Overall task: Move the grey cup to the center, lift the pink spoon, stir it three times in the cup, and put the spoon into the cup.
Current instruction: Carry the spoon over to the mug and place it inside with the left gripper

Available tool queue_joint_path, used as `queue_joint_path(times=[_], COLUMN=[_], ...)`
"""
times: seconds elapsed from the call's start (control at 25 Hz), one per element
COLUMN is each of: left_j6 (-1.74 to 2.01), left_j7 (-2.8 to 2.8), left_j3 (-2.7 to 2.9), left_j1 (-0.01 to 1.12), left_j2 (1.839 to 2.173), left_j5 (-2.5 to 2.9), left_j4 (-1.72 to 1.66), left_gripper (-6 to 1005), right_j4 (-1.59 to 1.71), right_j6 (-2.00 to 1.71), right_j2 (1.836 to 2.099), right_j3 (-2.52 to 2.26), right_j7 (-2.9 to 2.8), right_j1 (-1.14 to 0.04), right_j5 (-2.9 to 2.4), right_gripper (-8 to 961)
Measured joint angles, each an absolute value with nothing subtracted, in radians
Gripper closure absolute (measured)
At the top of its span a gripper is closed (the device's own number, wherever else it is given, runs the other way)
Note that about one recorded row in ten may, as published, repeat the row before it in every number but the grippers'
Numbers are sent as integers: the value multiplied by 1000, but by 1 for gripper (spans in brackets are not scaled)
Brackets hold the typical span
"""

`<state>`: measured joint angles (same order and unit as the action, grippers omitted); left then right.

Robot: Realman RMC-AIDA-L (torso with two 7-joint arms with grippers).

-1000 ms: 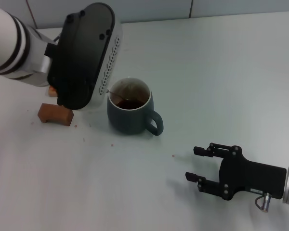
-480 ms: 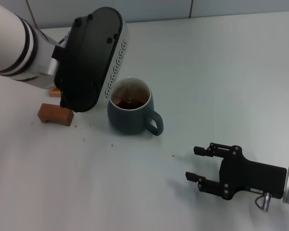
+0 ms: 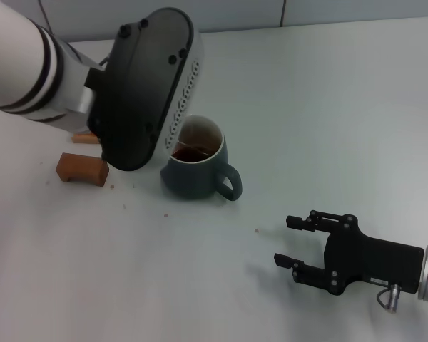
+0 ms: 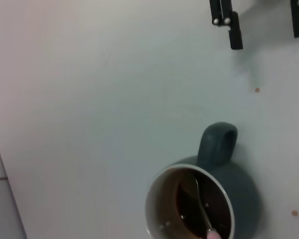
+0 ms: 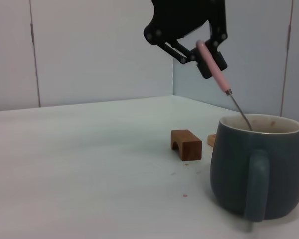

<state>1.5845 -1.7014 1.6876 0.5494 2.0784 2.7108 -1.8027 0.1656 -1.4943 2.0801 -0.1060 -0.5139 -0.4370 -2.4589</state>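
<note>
The grey cup stands on the white table with dark brown liquid in it and its handle towards my right gripper. It also shows in the left wrist view and the right wrist view. My left gripper hangs above the cup's left rim, shut on the pink spoon. The spoon is tilted, and its thin metal stem dips into the liquid, with the bowl hidden. My right gripper is open and empty, low over the table in front and to the right of the cup.
A brown arched block lies on the table left of the cup, also seen in the right wrist view. A second block shows partly behind my left arm. Small crumbs dot the table near the cup.
My left gripper has moved to the right over the cup, carrying the spoon's stem across the liquid. The cup and my right arm have stayed put.
</note>
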Motion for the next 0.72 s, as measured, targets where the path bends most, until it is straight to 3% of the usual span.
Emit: queue_joint_path(times=[0.72], left_j6=[1560], left_j7=[-1757], left_j3=[1692], left_j1=[579], left_j2=[2076], left_j5=[2778], left_j4=[-1733], left_gripper=[867], right_j4=[156], right_j6=[-1481], right_j2=[2080], right_j3=[-109], right_j7=[-514], right_j1=[-447], right_j5=[-2459], right_gripper=[322])
